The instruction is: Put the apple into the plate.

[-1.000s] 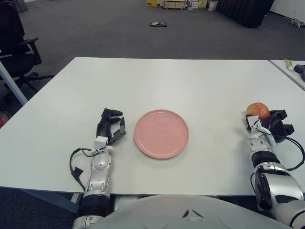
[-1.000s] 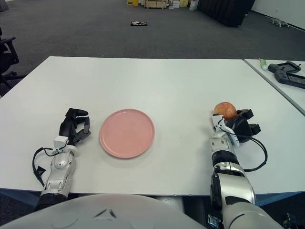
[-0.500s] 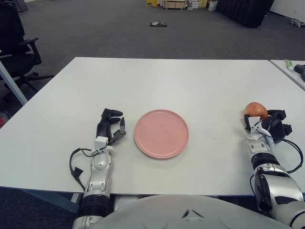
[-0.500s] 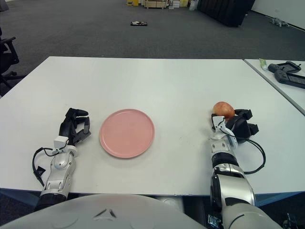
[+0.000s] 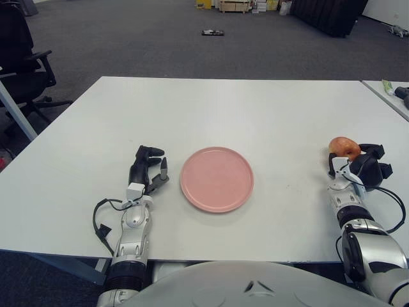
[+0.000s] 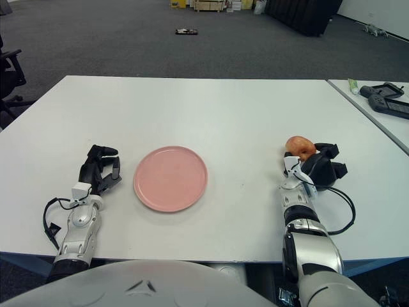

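Pink and bare, the round ceramic-looking plate [image 5: 216, 178] sits near the front middle of the white table [image 5: 223, 109], and your job is to get the small red-and-yellow apple [image 5: 343, 146] onto it.

You can see the apple over at the right side of the table, well apart from the plate. It shows at the far-left tip of your right hand [image 5: 362, 168], pressed against the dark fingers [image 6: 323, 151]. The fingers appear curled against the fruit, but you cannot tell from either eye whether they have it truly gripped or only touch it, nor whether the apple rests on the table or is raised off it.

That placement makes sense if you are at the pick-up stage: the hand has approached from the near side, with the wrist low along the table, so the fingers meet the fruit on its near-right flank.

Your left hand [image 5: 147, 168] shows just left of the plate, fingers loosely curled and holding nothing, out of the path the apple must take.

Judged from this, the task is barely begun. Your next move probably calls for a firm hold on the round, smooth fruit, which could roll away, then a carry leftwards to the plate.
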{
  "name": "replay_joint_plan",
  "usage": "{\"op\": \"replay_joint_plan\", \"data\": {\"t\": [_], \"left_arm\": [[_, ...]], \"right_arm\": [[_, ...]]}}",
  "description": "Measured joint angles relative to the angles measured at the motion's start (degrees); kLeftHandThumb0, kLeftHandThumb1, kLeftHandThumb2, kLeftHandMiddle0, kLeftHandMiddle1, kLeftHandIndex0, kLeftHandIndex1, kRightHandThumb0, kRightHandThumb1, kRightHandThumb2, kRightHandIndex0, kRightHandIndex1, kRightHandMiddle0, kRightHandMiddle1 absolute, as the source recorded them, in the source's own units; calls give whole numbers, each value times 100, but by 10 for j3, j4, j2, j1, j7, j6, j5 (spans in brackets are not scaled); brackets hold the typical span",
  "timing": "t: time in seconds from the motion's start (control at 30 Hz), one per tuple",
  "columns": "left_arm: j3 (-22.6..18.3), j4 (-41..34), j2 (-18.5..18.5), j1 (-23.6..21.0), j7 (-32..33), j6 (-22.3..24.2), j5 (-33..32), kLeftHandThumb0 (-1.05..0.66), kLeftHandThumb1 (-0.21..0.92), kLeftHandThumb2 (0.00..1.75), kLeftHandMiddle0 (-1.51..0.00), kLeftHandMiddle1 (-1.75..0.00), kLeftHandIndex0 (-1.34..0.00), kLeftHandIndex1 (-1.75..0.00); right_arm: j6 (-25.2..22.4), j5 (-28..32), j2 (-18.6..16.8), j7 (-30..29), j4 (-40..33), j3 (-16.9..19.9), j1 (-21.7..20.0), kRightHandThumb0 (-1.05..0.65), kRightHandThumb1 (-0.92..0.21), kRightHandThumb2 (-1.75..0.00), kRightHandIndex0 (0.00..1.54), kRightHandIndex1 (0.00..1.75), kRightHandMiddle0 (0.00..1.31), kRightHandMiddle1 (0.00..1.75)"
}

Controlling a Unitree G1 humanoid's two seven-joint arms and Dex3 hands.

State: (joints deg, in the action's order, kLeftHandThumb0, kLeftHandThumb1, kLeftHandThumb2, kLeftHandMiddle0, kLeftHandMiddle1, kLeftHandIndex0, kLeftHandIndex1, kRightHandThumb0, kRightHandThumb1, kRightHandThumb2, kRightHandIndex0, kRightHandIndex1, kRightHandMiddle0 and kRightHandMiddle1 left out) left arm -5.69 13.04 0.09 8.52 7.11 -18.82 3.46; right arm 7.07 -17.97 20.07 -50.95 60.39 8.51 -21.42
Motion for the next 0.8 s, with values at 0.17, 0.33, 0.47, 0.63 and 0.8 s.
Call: {"op": "replay_joint_plan", "data": {"t": [0.17, 0.33, 0.47, 0.63, 0.8], "left_arm": [[-1, 0, 0, 0, 0, 0, 0, -39, 65, 91, -59, -163, -36, -175], [-1, 0, 0, 0, 0, 0, 0, -39, 64, 91, -60, -164, -37, -175], [-2, 0, 0, 0, 0, 0, 0, -39, 64, 92, -60, -164, -37, -175], [-2, 0, 0, 0, 0, 0, 0, -39, 63, 93, -62, -163, -37, -175], [-2, 0, 0, 0, 0, 0, 0, -39, 62, 95, -62, -163, -38, -175]], "right_arm": [[29, 16, 0, -2, 8, 4, 0, -1, 5, -174, 90, 175, 64, 175], [52, 20, 0, -5, 15, 4, 1, -1, 5, -174, 90, 175, 64, 175], [68, 25, 0, -8, 17, 4, 1, -1, 3, -173, 89, 175, 63, 175], [80, 31, 0, -9, 18, 3, 2, -1, 3, -173, 89, 174, 63, 175], [95, 32, -2, -9, 16, 2, 4, -1, 3, -172, 89, 173, 63, 175]]}}
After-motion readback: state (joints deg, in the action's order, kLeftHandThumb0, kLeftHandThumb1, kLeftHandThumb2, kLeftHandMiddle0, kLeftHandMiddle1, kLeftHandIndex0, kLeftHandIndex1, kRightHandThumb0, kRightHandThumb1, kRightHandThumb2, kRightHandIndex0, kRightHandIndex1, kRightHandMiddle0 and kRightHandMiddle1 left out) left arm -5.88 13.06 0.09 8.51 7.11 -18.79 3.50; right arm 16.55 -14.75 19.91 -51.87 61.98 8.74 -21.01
